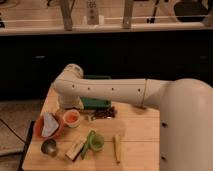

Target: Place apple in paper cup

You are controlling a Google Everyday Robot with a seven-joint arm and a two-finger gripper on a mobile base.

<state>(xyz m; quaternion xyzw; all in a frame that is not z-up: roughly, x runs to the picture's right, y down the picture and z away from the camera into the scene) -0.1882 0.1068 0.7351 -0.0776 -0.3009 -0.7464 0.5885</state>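
- At the left rear of the bench (140,140), you see the white arm (110,90) reach across from the right and bend downward at its elbow.
- The hand (66,104) sits below that elbow, just behind the paper cup (72,118). The arm hides most of it, so you cannot tell how far it is open or whether it grips anything.
- The apple (72,117) shows as an orange-red round inside the white rim of the paper cup. You cannot tell whether the hand touches it.
- Just left of the paper cup, note the orange-red bowl (40,131) with a grey-blue cloth (49,125) lying in it.
- In front of the bowl, near the bench's front edge, a small dark grey round object (49,147) rests.
- Right of that object, a pale rectangular packet (76,148) lies at a slant.
- A small green cup (96,142) stands just right of the packet, with a green stick-like item (88,142) leaning beside it.
- A pale yellow elongated item (117,148) lies further right, apart from the green cup.
- Behind the paper cup, a green box (95,102) sits under the arm, with a dark cluster of small pieces (104,114) in front of it.
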